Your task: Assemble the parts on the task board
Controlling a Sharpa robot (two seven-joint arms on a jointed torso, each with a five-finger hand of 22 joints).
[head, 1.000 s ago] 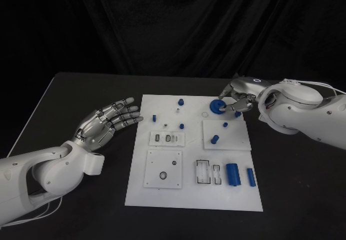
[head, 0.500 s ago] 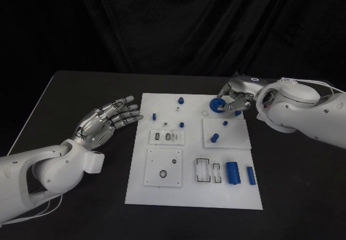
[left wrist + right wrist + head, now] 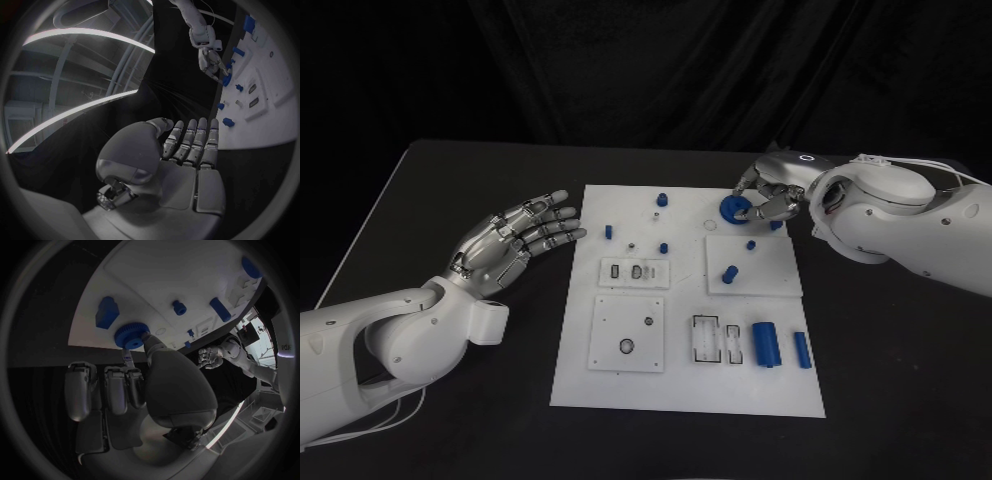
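Right hand (image 3: 770,197) pinches a blue gear (image 3: 733,209) at the far edge of the board (image 3: 678,390), fingertips on its toothed rim, the gear just under the hand and seemingly low over the board. The grip looks shallow, so the gear could tilt or slip out as it is lowered, or jam askew if it meets its seat off-centre. A blue block (image 3: 107,312) sits just beside the gear and could be nudged. Left hand (image 3: 514,243) hangs spread beside the board, holding nothing

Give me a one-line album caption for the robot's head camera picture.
Right hand holds a blue gear over the white task board; left hand open beside it.
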